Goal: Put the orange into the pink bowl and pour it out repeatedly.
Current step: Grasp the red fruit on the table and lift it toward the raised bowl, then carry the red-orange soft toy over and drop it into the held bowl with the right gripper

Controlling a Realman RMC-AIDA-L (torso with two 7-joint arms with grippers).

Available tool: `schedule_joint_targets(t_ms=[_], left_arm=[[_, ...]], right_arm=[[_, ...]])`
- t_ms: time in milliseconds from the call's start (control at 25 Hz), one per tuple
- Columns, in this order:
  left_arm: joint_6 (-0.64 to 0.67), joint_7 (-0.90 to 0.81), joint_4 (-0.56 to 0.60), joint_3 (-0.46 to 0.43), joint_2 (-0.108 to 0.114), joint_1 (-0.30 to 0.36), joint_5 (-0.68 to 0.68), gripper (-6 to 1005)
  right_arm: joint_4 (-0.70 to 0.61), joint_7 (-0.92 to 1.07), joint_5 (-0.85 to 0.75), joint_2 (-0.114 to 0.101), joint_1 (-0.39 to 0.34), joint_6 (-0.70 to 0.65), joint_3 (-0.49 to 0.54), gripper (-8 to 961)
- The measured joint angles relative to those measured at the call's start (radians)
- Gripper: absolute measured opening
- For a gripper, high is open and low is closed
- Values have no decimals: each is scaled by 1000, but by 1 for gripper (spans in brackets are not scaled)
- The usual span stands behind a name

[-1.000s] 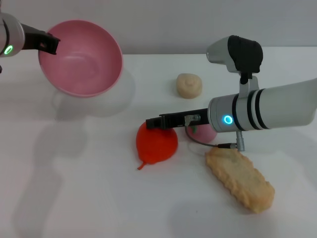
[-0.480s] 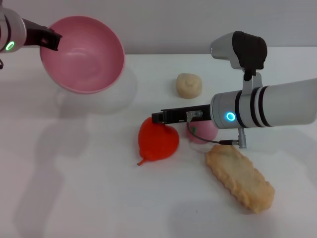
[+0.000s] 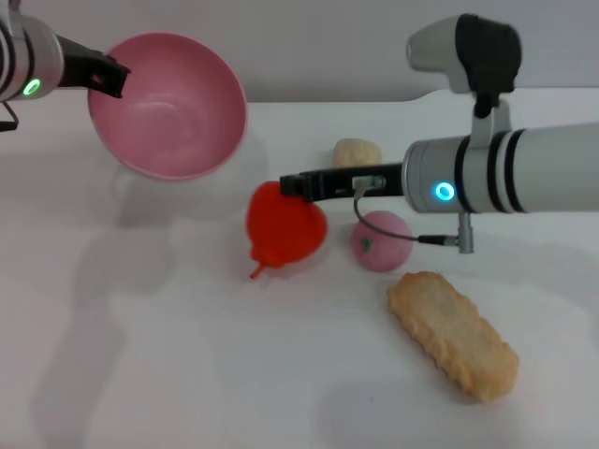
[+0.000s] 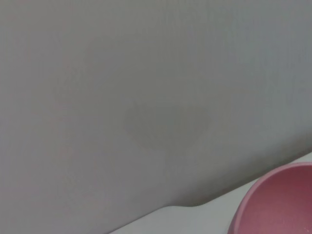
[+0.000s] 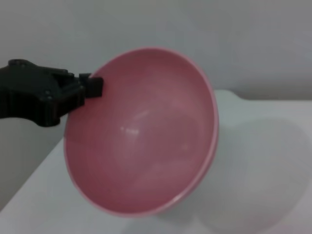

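White table | left gripper clamped on rim of pink bowl, tilted, raised | right gripper closed on orange, lifted | nearby: pink ball, beige bun, biscuit

Left tool: raised over the tabletop's far left corner, clamped closed. Right tool: arm level, reaching in from the right edge, clamped closed mid-tabletop.

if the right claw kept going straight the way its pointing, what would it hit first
Probably the pink bowl. The right claw, shut on the orange, points toward it; its wrist camera looks straight into the tilted bowl's open mouth, held up by the left claw. Depth is uncertain.
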Motion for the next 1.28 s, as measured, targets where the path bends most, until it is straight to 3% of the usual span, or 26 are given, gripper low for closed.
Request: schedule_joint_targets(t_ms=[80,120,200,240,440,800,1000,1280], left_arm=[[-1,0,-2,6,-1,0,0,46],[-1,0,-3,7,-1,0,0,46],[-2,-3,-4,8,-1,0,-1,46],[-2,-3,-4,8,-1,0,-1,46],[-6,-8,-7,18,-2,3,-8,46],[-12,-15,-10,135,-4,-19,-86,46],[-12,-17,-11,176,-4,-40,-146,45],[-12,-17,-8,204,-6,-50,-167,45]], right_arm=[[-138,102,-135,2,-48,18,2,25],[-138,102,-135,2,-48,18,2,25],[-283,171,-222,2,-105,51,-3,25],[-283,171,-222,2,-105,51,-3,25],[-541,279,-364,4,-187,132,1,23],[-899,412,-609,10,-249,285,26,42],[-986,426,-642,10,-255,328,60,57],[-974,426,-642,10,-253,328,54,78]])
